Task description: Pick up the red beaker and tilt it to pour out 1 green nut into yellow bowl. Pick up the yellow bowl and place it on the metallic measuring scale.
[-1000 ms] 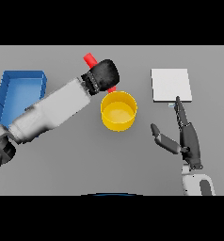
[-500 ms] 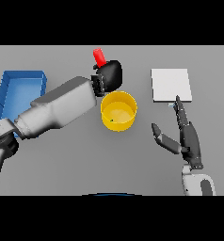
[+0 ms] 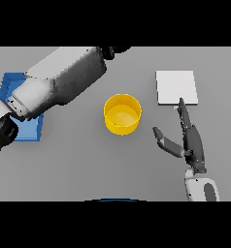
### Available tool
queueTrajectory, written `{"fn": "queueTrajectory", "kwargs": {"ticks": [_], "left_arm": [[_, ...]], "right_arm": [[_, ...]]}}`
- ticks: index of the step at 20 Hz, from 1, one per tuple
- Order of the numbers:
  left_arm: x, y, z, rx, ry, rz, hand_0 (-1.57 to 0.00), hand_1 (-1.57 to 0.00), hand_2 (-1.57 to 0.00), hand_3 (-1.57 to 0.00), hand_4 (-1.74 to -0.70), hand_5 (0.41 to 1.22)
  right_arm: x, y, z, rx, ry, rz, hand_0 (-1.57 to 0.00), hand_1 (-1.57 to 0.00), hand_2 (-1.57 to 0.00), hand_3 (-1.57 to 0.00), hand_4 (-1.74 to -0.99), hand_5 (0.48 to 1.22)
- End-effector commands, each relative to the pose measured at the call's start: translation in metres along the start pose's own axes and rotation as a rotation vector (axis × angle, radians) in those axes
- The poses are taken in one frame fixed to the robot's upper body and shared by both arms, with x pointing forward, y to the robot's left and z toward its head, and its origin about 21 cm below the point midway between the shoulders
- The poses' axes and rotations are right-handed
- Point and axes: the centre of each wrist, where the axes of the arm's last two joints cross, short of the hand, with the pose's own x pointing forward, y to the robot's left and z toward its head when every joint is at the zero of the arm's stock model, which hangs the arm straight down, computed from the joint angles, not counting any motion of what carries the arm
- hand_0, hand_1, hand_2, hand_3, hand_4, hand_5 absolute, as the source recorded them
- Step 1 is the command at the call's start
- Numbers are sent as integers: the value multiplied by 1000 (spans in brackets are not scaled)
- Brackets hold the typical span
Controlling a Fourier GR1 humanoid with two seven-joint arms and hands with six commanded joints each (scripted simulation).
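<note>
The right hand (image 3: pixel 189 140) sits nearest, at the lower right of the head view, fingers straight and thumb spread, holding nothing, with a fingertip over the near edge of the metallic measuring scale (image 3: pixel 175 87). The yellow bowl (image 3: pixel 122 114) stands upright on the grey table (image 3: pixel 88 160) near the centre, well apart from the scale and to its left; whether a green nut lies inside cannot be resolved. The blue tray (image 3: pixel 13 92) lies at the far left, partly covered by the left arm (image 3: pixel 59 87). That arm reaches up and across to the top edge, where only a dark edge of the left hand (image 3: pixel 112 50) shows; its fingers cannot be read, and the red beaker is out of view. Judged step: the bowl transfer. Approach the bowl from the right side with the free hand, close on the rim wall, lift level, and set it centred on the plate without dragging it.
</note>
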Motion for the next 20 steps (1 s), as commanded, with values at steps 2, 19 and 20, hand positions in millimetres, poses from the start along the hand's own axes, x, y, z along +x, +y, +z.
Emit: {"fn": "queueTrajectory", "kwargs": {"ticks": [2, 19, 20], "left_arm": [[-37, -10, 11, 5, 100, 82, -1571, -1571, -1571, -1571, -1720, 1221], [-45, -273, 127, -54, 1002, 1758, -1571, -1571, -1571, -1564, -1740, 1221], [-34, -282, 130, -60, 1051, 1821, -1571, -1571, -1571, -1566, -1741, 1221]], "right_arm": [[1, -1, -1, 11, -7, -10, 1, 1, 1, 1, -1128, 554], [-4, -4, -10, 79, -8, 27, 1, 1, 1, 1, -1134, 632], [-4, -3, -8, 84, -14, 22, 1, 1, 1, 1, -1133, 640]]}}
